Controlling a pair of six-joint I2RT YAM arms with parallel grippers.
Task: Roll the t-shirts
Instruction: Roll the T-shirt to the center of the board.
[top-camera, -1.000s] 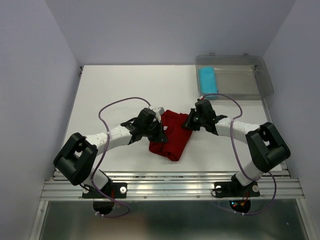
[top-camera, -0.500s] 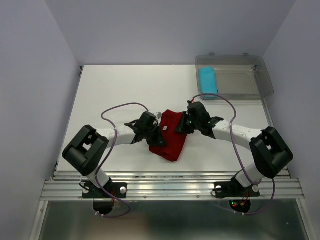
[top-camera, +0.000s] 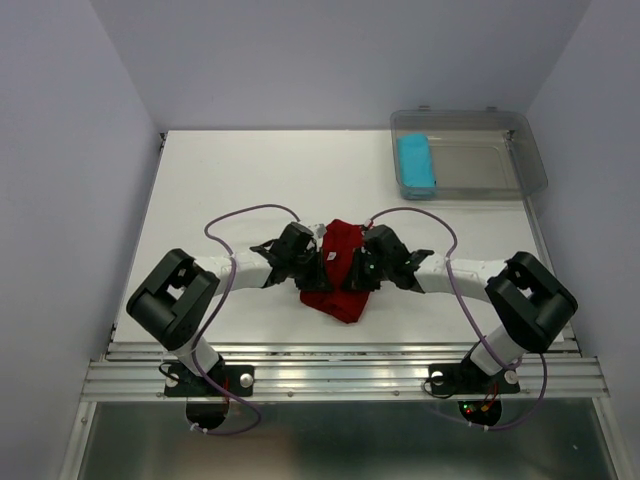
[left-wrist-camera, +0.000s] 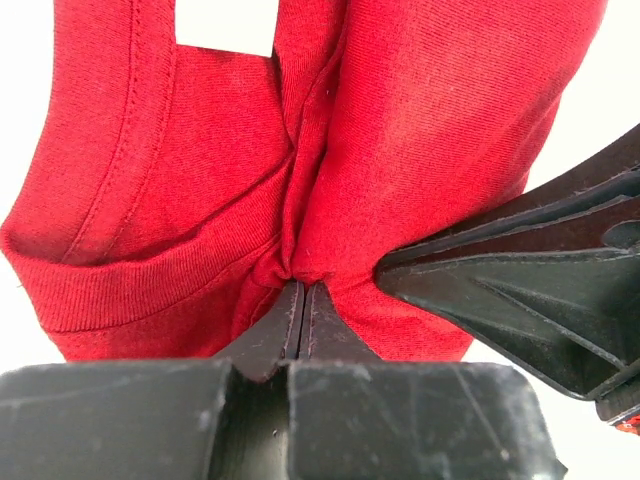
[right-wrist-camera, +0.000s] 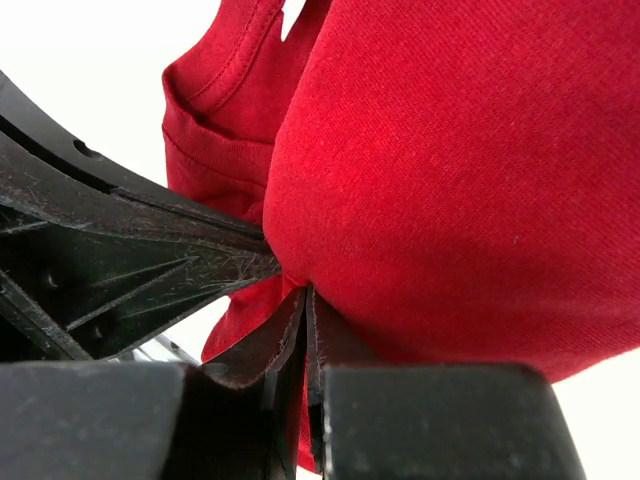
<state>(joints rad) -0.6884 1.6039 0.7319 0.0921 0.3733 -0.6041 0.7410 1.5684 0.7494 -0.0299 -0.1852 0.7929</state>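
Note:
The dark red t-shirt (top-camera: 338, 290) lies bunched on the white table (top-camera: 220, 180) between my two arms. My left gripper (top-camera: 318, 268) is shut on a pinch of its cloth at the left side; the left wrist view shows the red t-shirt (left-wrist-camera: 400, 130) gathered into the closed tips of the left gripper (left-wrist-camera: 300, 282). My right gripper (top-camera: 356, 272) is shut on a fold at the shirt's right side, and its wrist view shows the red t-shirt (right-wrist-camera: 450, 170) pinched in the right gripper (right-wrist-camera: 306, 292). The two grippers nearly touch. The cyan-blue t-shirt (top-camera: 416, 165) lies as a compact roll.
A clear plastic bin (top-camera: 522, 160) stands at the back right of the table with the blue roll at its left end. Purple cables arc over both arms. The table's front rail (top-camera: 340, 375) runs along the near edge.
The right gripper has moved toward the near edge and slightly left, the left one barely at all. The red shirt between them is bunched narrower than before.

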